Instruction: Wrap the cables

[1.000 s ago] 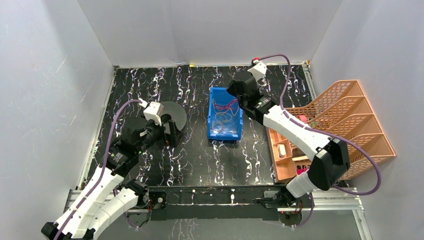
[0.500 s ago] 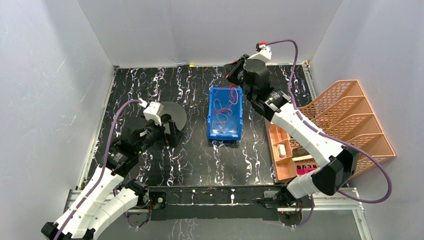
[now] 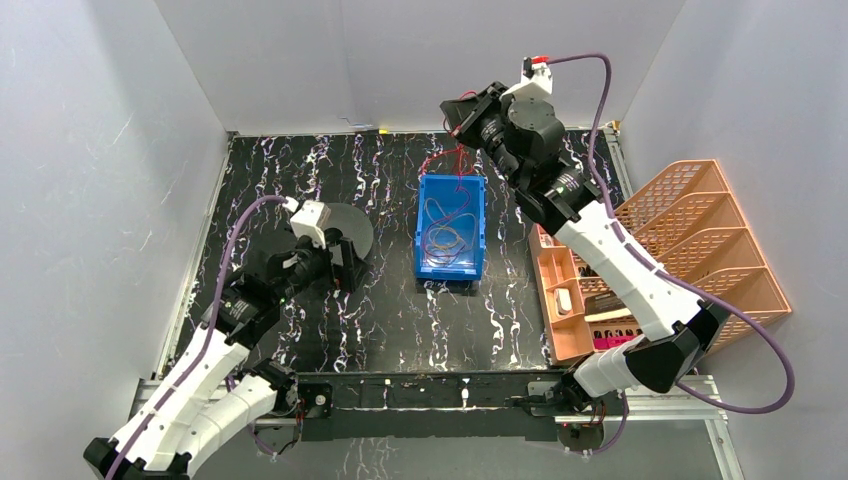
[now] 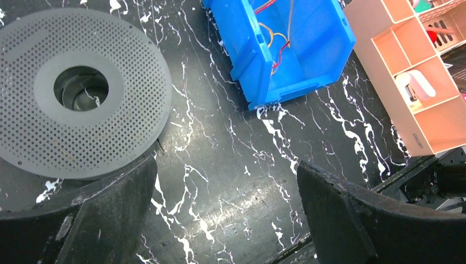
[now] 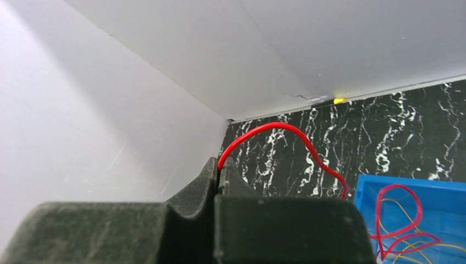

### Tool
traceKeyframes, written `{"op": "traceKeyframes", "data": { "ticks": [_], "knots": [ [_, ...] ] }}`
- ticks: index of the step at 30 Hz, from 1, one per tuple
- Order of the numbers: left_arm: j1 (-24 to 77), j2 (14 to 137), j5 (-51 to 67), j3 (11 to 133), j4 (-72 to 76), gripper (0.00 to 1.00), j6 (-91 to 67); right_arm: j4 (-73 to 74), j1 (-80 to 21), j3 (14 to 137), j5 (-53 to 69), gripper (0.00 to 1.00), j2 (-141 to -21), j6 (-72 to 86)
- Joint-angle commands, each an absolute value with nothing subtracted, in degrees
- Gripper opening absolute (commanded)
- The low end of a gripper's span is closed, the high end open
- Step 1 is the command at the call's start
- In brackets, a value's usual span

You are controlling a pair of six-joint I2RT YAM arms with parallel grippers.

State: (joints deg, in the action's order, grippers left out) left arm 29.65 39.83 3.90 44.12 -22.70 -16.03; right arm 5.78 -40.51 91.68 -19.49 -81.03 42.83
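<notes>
1. Blue bin: open-topped plastic container, stood near the middle of the black, white-veined table, between the two arms
2. Contents of the bin: a loose tangle of cables, thin pale tan and yellow loops with red strands among them, lying on the bin floor
3. Red cable: one part was pinched at the fingertips. The rest arched up and over the far rim of the bin, then ran down inside it, where it looped among the yellow strands
4. Right gripper: jaws pressed together on the red cable, held raised above the far side of the table, beyond the bin and close to the back wall
5. Left gripper: jaws spread wide apart with nothing between them, held above the table to the left of the bin
6. Perforated grey disc: round, with a central hole, flat on the table left of the bin and apart from it, just beside the left gripper
7. Orange compartment tray: right of the bin, divided into open cells. One cell held a small white item; the other contents were too small to name
8. Orange mesh file rack: slanted slots, at the right edge of the table beside the tray; contents could not be made out
</notes>
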Motion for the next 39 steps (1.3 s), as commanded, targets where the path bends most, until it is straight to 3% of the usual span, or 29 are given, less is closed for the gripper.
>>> {"op": "traceKeyframes", "data": {
  "ticks": [1, 21, 29, 39],
  "knots": [
    [29.88, 42.01, 5.36, 50.04, -21.23, 0.98, -14.47, 2.27, -40.51, 96.41, -17.36, 0.00, -79.15, 41.85],
    [29.85, 47.73, 8.46, 66.31, -22.54, 0.98, -14.10, 0.78, -40.47, 115.77, -12.26, 0.00, -80.87, 30.85],
    [29.83, 49.56, 18.84, 74.22, -23.60, 0.98, -14.37, 0.81, -40.52, 111.69, -4.07, 0.00, -77.14, 30.23],
    [29.80, 50.83, 30.40, 78.20, -19.67, 0.98, -18.01, -6.02, -40.50, 96.19, 10.73, 0.00, -66.47, 31.18]
  ]
}}
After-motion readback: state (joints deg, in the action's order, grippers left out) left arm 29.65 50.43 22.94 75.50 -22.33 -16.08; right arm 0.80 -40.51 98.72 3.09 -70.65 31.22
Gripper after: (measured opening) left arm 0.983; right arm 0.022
